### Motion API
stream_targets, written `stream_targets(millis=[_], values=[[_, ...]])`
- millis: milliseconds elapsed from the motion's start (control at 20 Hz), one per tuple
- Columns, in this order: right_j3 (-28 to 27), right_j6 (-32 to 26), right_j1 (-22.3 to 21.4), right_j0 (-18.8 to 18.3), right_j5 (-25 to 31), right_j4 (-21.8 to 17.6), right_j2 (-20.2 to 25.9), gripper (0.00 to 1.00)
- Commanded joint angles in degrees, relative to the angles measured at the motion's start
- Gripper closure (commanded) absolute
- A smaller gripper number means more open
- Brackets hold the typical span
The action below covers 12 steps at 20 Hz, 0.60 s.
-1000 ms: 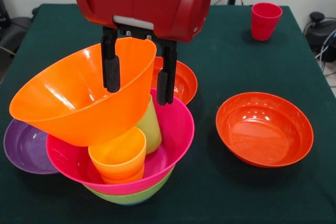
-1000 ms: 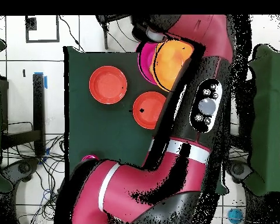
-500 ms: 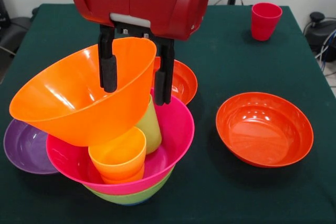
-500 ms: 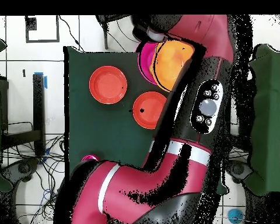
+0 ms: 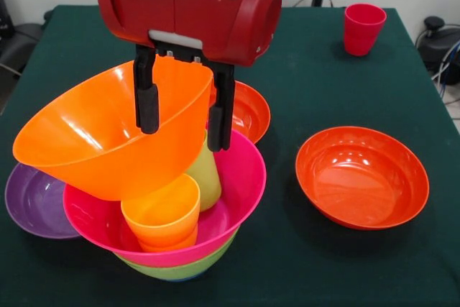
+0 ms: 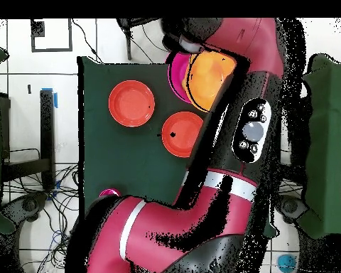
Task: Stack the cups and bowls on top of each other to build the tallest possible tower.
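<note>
The gripper point(image 5: 180, 116) straddles the deep orange bowl point(image 5: 108, 134) rim at the bowl's 2 o'clock, fingers parted and seemingly not pinching; the bowl leans tilted on the yellow-orange cup point(image 5: 162, 213) inside the magenta bowl point(image 5: 241, 177), so the tower sits crooked

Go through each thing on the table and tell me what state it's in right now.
end effector: open, straddling the big bowl's rim
deep orange bowl: tilted, resting on the cups
magenta bowl: upright, nested in green bowl
yellow-orange cup: upright in magenta bowl
red cup: upright, alone
red-orange bowl: upright, empty
</note>
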Motion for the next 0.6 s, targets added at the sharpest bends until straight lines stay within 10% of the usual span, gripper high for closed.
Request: stream_targets(millis=[50, 600], values=[[9.1, -6.81, 0.4, 0.8, -2.04, -4.58, 7.67, 0.0], [11.53, -7.47, -1.17, 0.39, -1.91, -5.65, 8.66, 0.0]])
